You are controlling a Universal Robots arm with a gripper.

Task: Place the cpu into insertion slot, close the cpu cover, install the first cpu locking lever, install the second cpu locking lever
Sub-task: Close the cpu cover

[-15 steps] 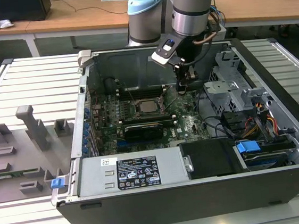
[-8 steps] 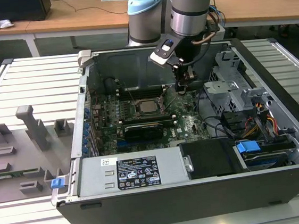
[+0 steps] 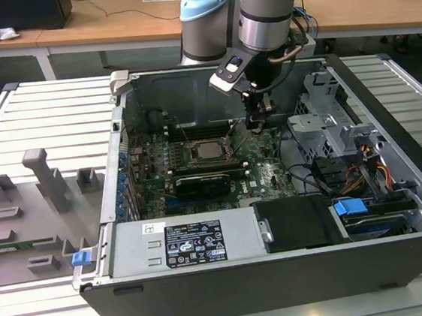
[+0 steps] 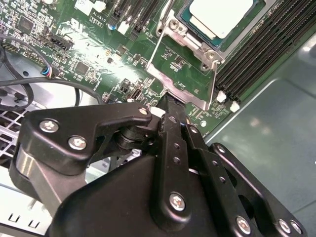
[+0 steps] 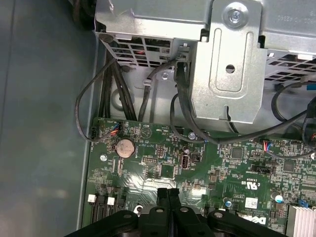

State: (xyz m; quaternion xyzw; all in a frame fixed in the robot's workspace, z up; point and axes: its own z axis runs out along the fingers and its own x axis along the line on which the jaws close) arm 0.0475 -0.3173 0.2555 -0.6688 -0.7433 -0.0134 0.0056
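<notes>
The cpu [image 4: 222, 15] sits beside the open cpu cover [image 4: 195, 42]; the gripper [image 4: 167, 101], jaws pressed together, is at its corner, seemingly beside a locking lever [image 4: 215, 81]: push steadily, without slipping

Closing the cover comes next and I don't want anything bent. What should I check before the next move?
1. cpu lying flat in place: ok.
2. cpu cover down around it: not yet.
3. Wire locking lever latched: cannot tell.
4. Pincer shut, tip close to the cover's end: ok.
5. Black cables apart from the pincer: ok.
</notes>
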